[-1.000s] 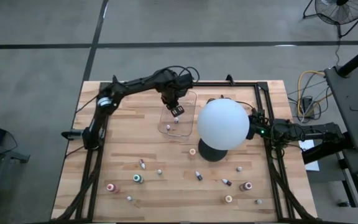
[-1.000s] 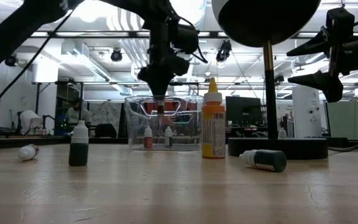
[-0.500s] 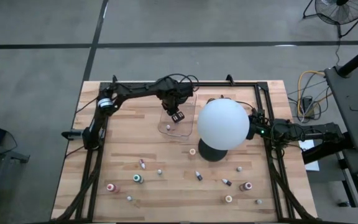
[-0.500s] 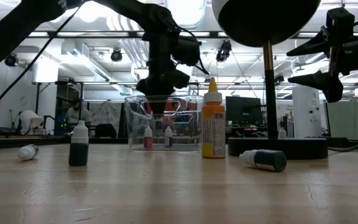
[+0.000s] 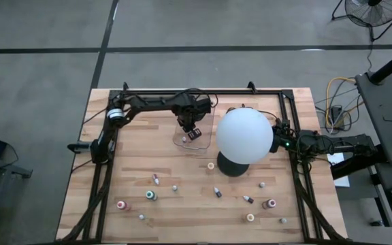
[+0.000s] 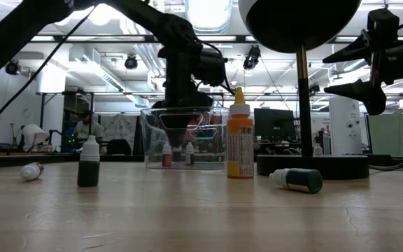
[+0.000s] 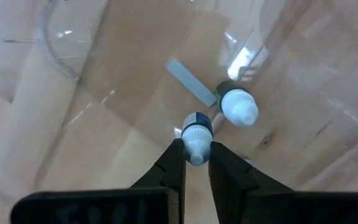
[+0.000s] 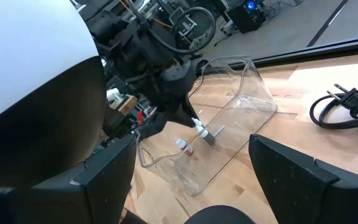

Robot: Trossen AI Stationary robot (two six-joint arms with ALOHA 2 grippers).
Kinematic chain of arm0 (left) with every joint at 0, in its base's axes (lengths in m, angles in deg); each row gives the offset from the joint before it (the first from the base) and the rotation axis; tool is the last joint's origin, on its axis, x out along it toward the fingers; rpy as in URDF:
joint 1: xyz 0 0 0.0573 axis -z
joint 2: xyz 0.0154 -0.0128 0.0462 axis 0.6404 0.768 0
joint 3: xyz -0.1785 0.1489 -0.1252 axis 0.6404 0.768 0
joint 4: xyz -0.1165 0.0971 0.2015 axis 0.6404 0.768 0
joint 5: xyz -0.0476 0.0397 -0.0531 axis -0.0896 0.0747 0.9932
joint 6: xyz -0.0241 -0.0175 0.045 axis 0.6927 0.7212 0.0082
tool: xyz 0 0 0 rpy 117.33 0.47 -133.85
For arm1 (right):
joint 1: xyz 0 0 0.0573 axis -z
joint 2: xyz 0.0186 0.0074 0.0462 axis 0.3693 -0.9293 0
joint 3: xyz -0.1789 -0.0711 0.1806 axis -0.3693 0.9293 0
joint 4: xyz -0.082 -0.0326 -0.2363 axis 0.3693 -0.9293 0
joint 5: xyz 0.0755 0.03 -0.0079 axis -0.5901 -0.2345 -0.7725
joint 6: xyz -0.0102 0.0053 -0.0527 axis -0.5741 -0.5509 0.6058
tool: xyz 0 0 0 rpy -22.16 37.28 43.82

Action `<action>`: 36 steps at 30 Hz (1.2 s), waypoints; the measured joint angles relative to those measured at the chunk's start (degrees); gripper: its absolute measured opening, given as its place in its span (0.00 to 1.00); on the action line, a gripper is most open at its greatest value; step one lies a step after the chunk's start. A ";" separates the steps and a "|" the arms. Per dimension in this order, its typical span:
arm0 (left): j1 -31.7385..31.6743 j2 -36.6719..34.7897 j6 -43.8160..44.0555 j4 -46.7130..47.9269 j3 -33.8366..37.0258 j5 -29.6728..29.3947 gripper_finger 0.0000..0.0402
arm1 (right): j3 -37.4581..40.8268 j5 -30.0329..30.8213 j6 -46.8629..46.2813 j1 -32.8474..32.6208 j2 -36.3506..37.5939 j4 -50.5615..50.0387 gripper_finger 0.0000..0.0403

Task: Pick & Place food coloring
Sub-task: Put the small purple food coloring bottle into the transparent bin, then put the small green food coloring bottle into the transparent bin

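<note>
Left gripper: lowered inside the clear plastic tray, jaws closed on a small white-capped bottle that stands out ahead of the fingertips. A second white-capped bottle stands on the tray floor just beyond and to one side of the jaws, apart from them. In the low view two small bottles stand inside the tray below the gripper.

Right gripper: waits beside the white globe, jaws wide apart and empty; the tray lies ahead of them.

Remaining food coloring bottles lie scattered on the wooden table, well apart from both sets of jaws; a yellow bottle stands beside the tray
</note>
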 joint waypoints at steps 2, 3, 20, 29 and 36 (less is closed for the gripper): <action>0.11 0.00 0.10 -0.96 0.51 -0.01 0.07 | 0.02 0.00 -0.01 0.00 0.00 0.00 0.75; 0.13 0.00 0.10 -1.58 0.72 -0.02 0.07 | 0.02 0.00 0.00 0.00 0.00 0.00 0.75; 0.22 -0.44 0.49 -1.87 0.93 0.03 0.20 | 0.02 0.00 0.00 0.00 0.00 0.00 0.75; 0.02 -4.23 -0.31 0.12 0.89 0.05 0.43 | 0.00 0.06 0.00 0.00 -0.02 0.00 0.75; 0.10 -9.66 -0.79 1.64 0.84 0.17 0.60 | 0.00 0.13 0.00 0.00 0.00 -0.02 0.75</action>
